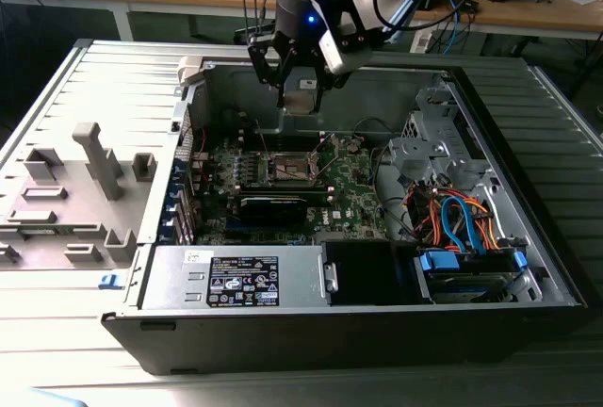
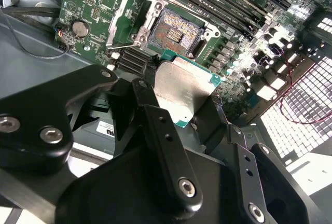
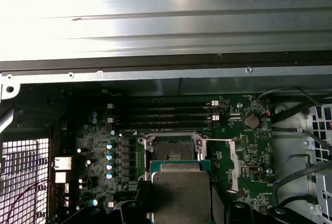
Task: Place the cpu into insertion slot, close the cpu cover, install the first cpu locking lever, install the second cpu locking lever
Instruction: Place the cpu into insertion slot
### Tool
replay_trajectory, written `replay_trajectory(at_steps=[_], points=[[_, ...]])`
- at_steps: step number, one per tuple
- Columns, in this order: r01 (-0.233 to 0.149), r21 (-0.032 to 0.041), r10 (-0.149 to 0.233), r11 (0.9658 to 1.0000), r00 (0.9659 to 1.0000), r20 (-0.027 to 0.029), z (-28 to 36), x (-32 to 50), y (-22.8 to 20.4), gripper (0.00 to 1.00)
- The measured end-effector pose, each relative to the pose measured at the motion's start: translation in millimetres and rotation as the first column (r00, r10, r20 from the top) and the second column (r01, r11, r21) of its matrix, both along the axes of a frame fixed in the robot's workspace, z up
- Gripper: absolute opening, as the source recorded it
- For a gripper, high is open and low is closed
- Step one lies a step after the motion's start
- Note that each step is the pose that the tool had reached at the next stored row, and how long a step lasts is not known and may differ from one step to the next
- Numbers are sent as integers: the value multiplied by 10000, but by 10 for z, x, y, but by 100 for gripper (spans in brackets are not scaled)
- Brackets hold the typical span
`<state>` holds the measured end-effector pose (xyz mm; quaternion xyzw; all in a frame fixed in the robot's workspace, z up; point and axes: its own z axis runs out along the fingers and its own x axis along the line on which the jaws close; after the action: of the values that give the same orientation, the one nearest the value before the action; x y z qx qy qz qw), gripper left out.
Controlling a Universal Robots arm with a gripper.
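Observation:
My gripper hangs above the open computer case, near its back wall, shut on the cpu. In both wrist views the cpu is a flat square chip with a silvery-grey top, clamped on two sides between the black fingers. The insertion slot lies uncovered on the green motherboard, below and a little ahead of the chip. The cpu cover, a silvery windowed frame, is swung open beside the slot. A thin metal lever sticks out along the socket's edge.
Memory slots run beside the socket toward the case wall. A long black card sits in front of the socket, a power supply at the front, and a drive bay with orange and blue cables on the exterior view's right.

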<state>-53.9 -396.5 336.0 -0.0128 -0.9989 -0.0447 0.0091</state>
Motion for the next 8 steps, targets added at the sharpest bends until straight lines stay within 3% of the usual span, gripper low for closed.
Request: replay_trajectory(at_steps=[8], points=[[1, 0, -1, 10000, 10000, 0, -19, -4, -10, 55]])
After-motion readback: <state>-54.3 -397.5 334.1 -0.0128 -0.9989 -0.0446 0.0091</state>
